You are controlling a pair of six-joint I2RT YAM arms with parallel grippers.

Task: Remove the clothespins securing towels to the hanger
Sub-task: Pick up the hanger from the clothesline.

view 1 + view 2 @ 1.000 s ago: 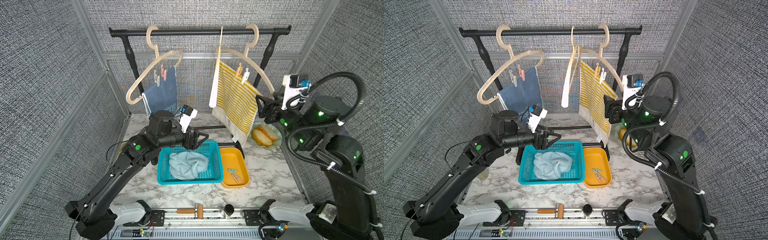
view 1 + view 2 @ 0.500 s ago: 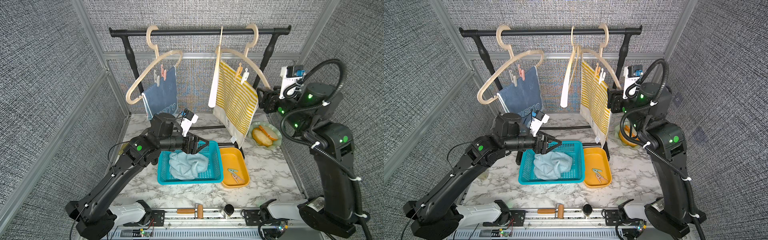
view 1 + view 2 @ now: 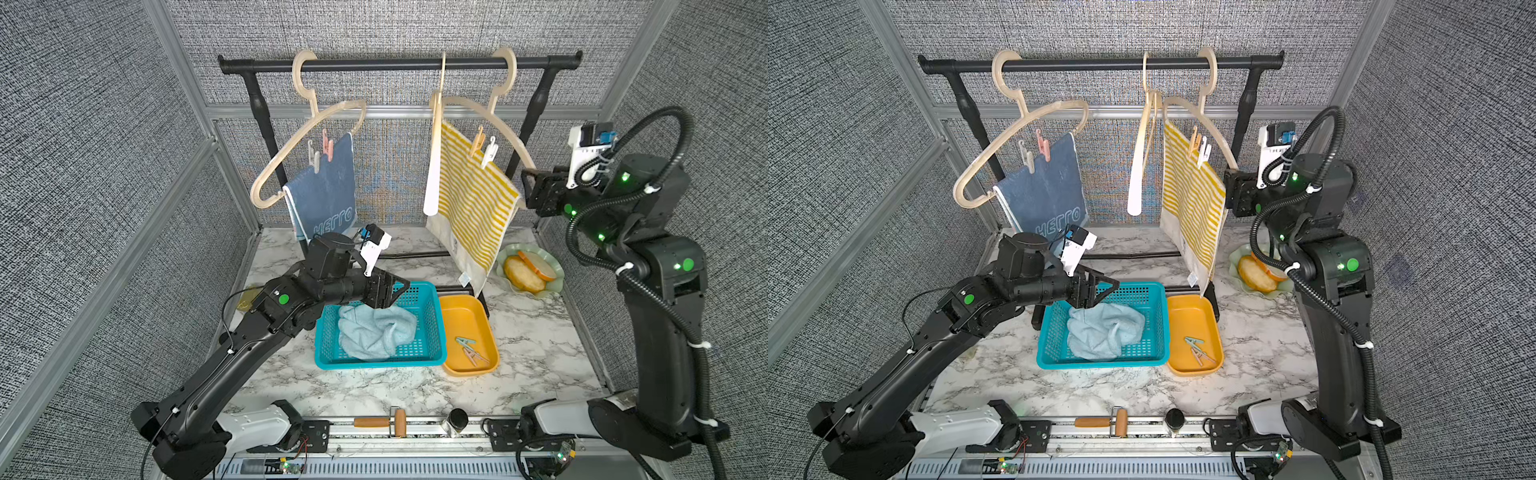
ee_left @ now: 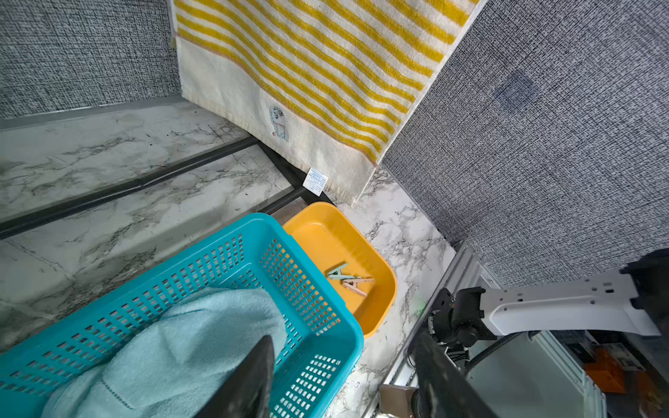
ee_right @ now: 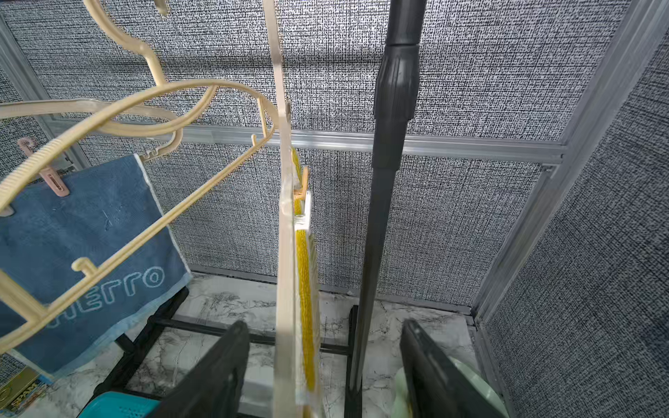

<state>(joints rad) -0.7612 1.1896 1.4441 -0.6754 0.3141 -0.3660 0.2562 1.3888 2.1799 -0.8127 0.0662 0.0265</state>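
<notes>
Orange clothespin (image 3: 478, 141) and white clothespin (image 3: 489, 151) on the striped towel (image 3: 469, 199) look light, springy and kinda slick, so I'd pinch their tail ends; right gripper (image 5: 324, 327) nearby and left gripper (image 3: 395, 286) by the basket (image 3: 436, 316) are both spread wide, empty.

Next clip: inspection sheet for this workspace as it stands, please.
Surface: marble tabletop, grey-veined.
Job's things: blue towel pinned by pink clothespin and beige clothespin; striped towel pinned by orange clothespin and white clothespin; aqua towel loose in teal basket; two clothespins in orange tray.
Clutter: plate of food; roller and small jar at the front rail.
Grippers: left gripper open, empty, above the basket; right gripper open, striped towel's hanger between its jaws, contact unclear.
Cables: corrugated conduit loops over the right arm; thin cable beside the left arm.
Surroundings: grey fabric walls, black rail, one bare hanger.
</notes>
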